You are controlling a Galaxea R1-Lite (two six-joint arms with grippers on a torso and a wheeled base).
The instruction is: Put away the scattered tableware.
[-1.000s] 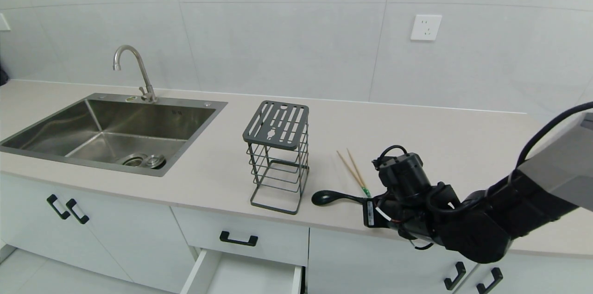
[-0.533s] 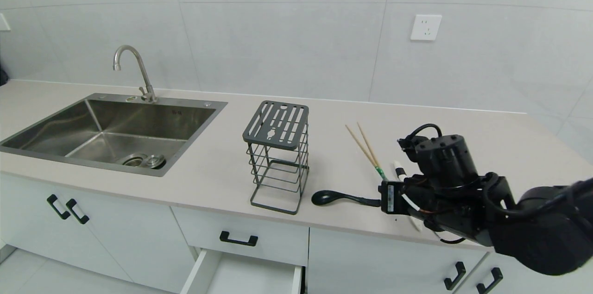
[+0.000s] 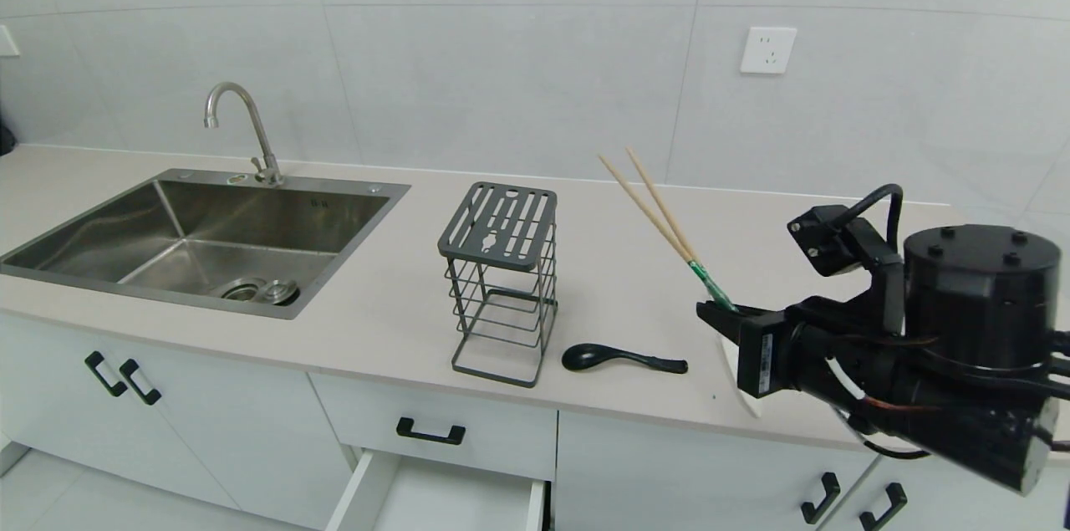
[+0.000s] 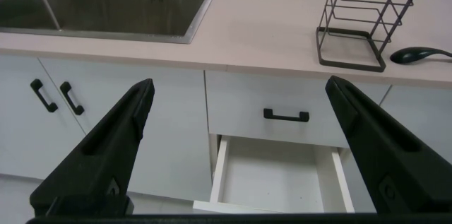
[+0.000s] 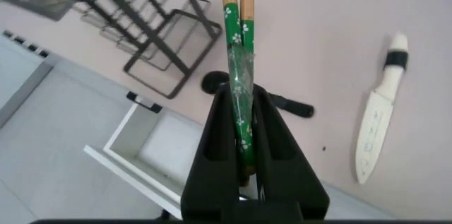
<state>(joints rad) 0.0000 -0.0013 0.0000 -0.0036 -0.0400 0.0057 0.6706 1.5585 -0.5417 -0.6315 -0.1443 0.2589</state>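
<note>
Right hand (image 3: 717,315) (image 5: 241,100) is clamped on a pair of wooden chopsticks (image 3: 660,213) (image 5: 236,12), gripping them at their green patterned ends. The sticks are clear of the desk (image 3: 376,297), and in the head view they slant up toward the wall and the robot's left. A white label on the side of this hand carries print too small to read.

A black spoon (image 3: 623,359) (image 4: 420,54) (image 5: 214,81) lies on the desk near the front edge, just beside the foot of a dark wire rack (image 3: 501,280) (image 4: 364,12) (image 5: 141,19) with a slotted top. On the spoon's other side lies a white knife (image 5: 378,136) with a black band on its handle. Faint marks on its blade are illegible.

Left hand (image 4: 240,86) hangs with its fingers spread wide and nothing between them, in front of the cabinets. It faces a pulled-out white drawer (image 3: 435,497) (image 4: 282,174) (image 5: 141,153) below the rack.

At the desk's left end is a steel sink (image 3: 150,297) with a curved faucet (image 3: 242,125). The small mark on the sink's back wall cannot be read. A white wall socket (image 3: 768,49) sits on the tiles.
</note>
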